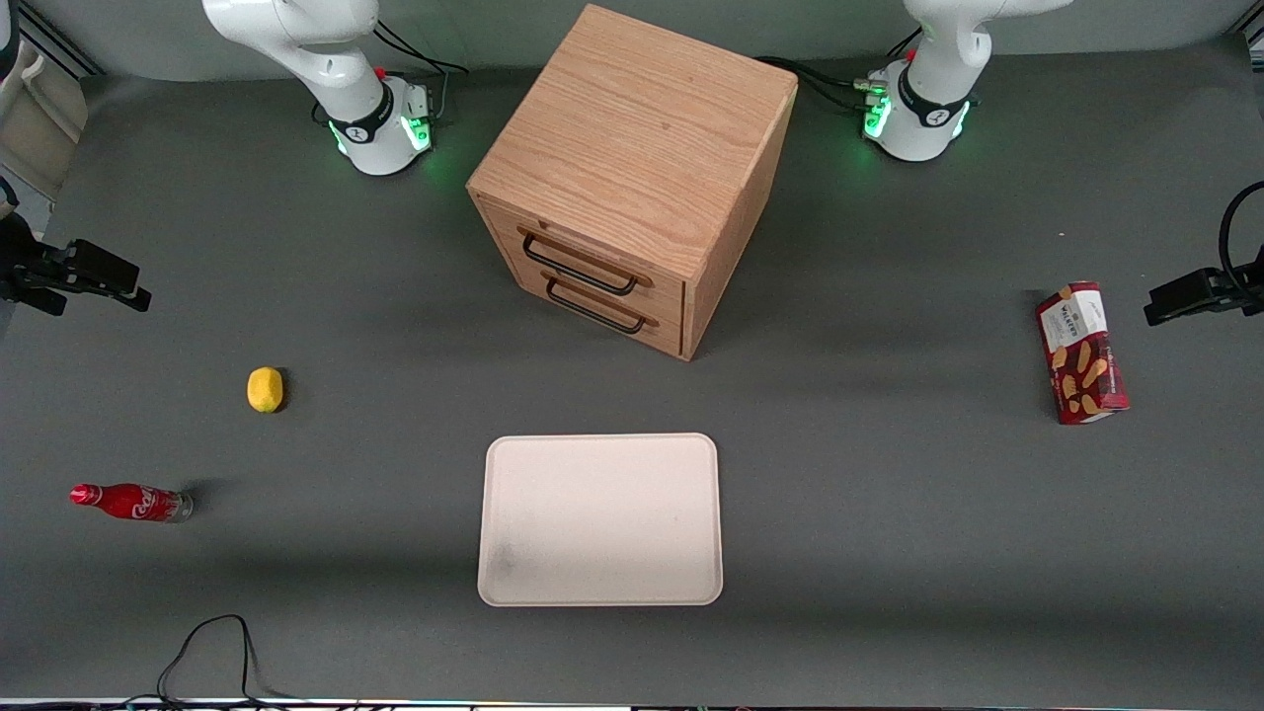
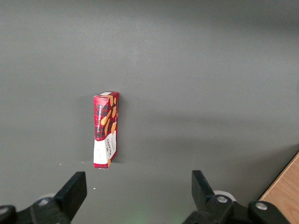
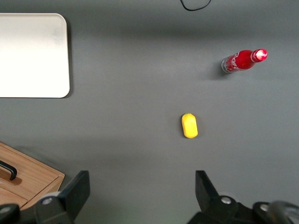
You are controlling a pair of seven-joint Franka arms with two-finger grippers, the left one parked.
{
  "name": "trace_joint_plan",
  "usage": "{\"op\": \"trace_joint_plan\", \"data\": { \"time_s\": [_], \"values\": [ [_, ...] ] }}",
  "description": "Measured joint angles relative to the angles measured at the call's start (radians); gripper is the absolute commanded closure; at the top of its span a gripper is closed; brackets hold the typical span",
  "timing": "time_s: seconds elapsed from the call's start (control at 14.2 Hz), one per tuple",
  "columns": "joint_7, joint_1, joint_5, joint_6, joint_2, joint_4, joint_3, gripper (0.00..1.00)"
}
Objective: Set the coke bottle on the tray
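Note:
The coke bottle, slim with a red label, white script and a red cap, looks upright on the grey table near the working arm's end. It also shows in the right wrist view. The cream-white tray lies flat and bare in the middle of the table, nearer the front camera than the wooden cabinet, and it shows in the right wrist view too. My right gripper is open and empty, high above the table between the cabinet and a lemon, far from the bottle. It shows in the front view.
A yellow lemon lies between the bottle and the working arm's base. A wooden two-drawer cabinet stands mid-table. A red snack box stands toward the parked arm's end. A black cable loops at the front edge.

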Motion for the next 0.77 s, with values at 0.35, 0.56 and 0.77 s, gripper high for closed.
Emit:
{"op": "trace_joint_plan", "data": {
  "time_s": [0.35,0.56,0.77],
  "values": [
    [0.000,0.000,0.000,-0.010,0.000,0.000,0.000,0.00],
    [-0.001,0.000,0.000,-0.013,0.000,0.000,0.000,0.00],
    [-0.001,0.000,0.000,-0.016,0.000,0.000,0.000,0.00]
  ]
}}
